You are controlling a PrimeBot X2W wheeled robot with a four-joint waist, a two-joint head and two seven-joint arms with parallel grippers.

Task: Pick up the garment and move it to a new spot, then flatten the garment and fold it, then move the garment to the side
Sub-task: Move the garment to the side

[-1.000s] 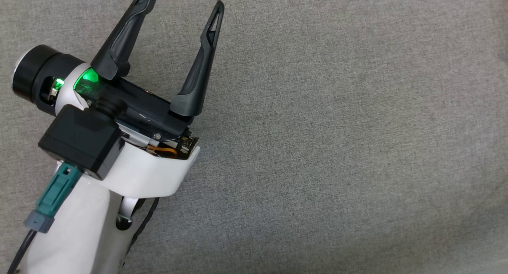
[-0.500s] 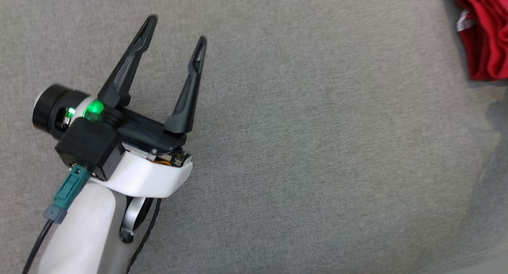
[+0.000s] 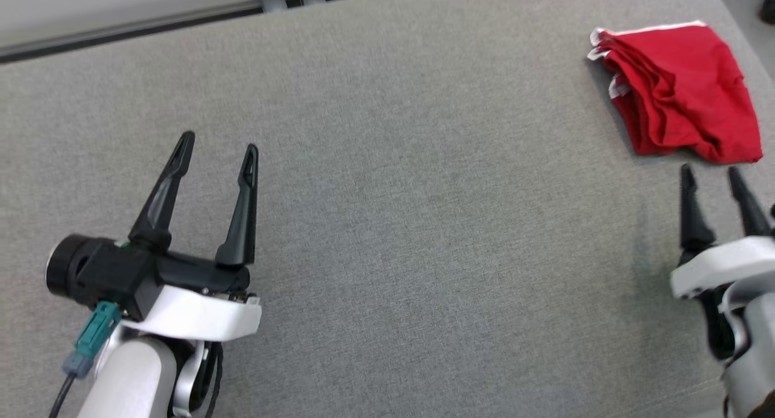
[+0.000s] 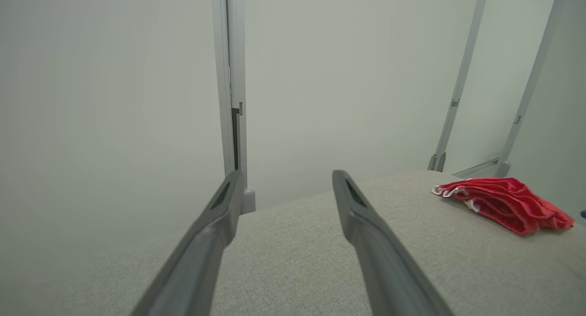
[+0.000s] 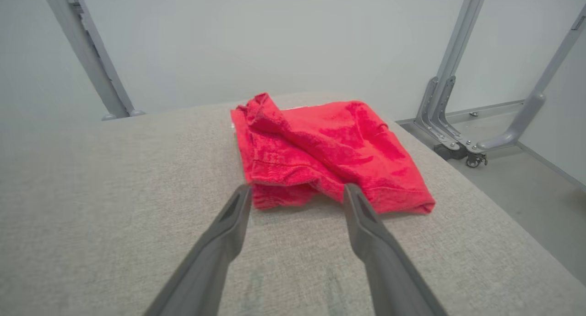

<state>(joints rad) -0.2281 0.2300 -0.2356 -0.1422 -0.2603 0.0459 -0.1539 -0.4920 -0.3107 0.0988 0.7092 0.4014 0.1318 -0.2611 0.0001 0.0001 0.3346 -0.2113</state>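
The red garment (image 3: 681, 100) lies folded in a loose stack with white trim at the far right of the grey table (image 3: 424, 224). It lies free, with nothing touching it. My right gripper (image 3: 711, 174) hangs just short of its near edge, fingers apart and nothing between them. From the right wrist the garment (image 5: 320, 151) sits right beyond the open fingertips (image 5: 295, 192). At the lower left my left gripper (image 3: 218, 145) stands open over bare table. In the left wrist view the garment (image 4: 501, 204) is far off to the right of the gripper (image 4: 286, 178).
The table's far edge (image 3: 181, 18) runs along the top left, with a pale wall behind. Its right edge (image 3: 742, 30) passes close beside the garment. Grey metal frame legs on castors (image 5: 453, 137) stand on the floor past that edge.
The head camera has swung up and right, bringing the garment and the right gripper into view. The right gripper has let go of the garment, which now lies free.
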